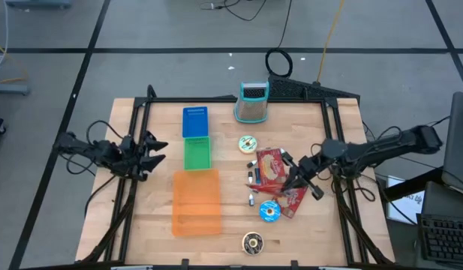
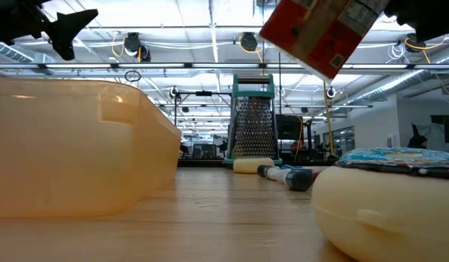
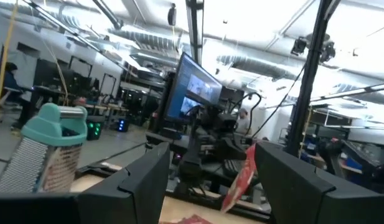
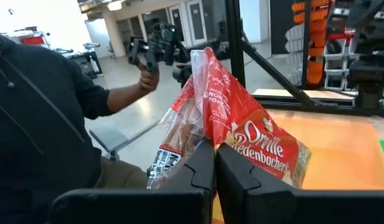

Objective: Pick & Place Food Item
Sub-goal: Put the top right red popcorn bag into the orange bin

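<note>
While the right gripper (image 1: 300, 180) jaws clench the popcorn bag (image 1: 276, 177) right of the table's middle, the orange bin (image 1: 196, 201) lies leftward — left gripper (image 1: 152, 152) jaws released.

Right pincer (image 1: 305, 180) clamped shut aloft; left pincer (image 1: 157, 151) partly open.

Bright overhead ceiling lights (image 2: 133, 45), soft shadows; low view's near objects blurred.
</note>
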`<control>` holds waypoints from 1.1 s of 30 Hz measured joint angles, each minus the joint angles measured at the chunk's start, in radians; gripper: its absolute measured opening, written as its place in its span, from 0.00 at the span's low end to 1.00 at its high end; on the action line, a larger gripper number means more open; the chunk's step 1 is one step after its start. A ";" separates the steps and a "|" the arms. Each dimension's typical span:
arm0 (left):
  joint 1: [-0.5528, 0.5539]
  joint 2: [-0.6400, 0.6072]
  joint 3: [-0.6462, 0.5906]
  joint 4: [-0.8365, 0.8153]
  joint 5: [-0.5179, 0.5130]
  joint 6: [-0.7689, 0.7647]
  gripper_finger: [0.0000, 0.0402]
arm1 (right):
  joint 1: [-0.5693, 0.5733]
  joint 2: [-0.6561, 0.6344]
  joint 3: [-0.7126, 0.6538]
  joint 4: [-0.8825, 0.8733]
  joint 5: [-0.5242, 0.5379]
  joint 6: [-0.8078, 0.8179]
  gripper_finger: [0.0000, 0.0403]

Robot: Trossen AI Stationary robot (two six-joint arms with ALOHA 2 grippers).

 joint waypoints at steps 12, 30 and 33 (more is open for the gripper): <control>0.020 0.704 0.096 0.461 -0.005 0.044 0.59 | -0.023 0.158 0.000 0.124 -0.005 0.001 0.00; 0.083 1.489 0.883 0.148 0.297 0.174 0.59 | -0.041 0.160 0.000 0.147 -0.003 0.003 0.00; 0.086 1.551 0.970 0.091 0.306 0.176 0.59 | -0.042 0.160 0.000 0.147 -0.001 0.002 0.00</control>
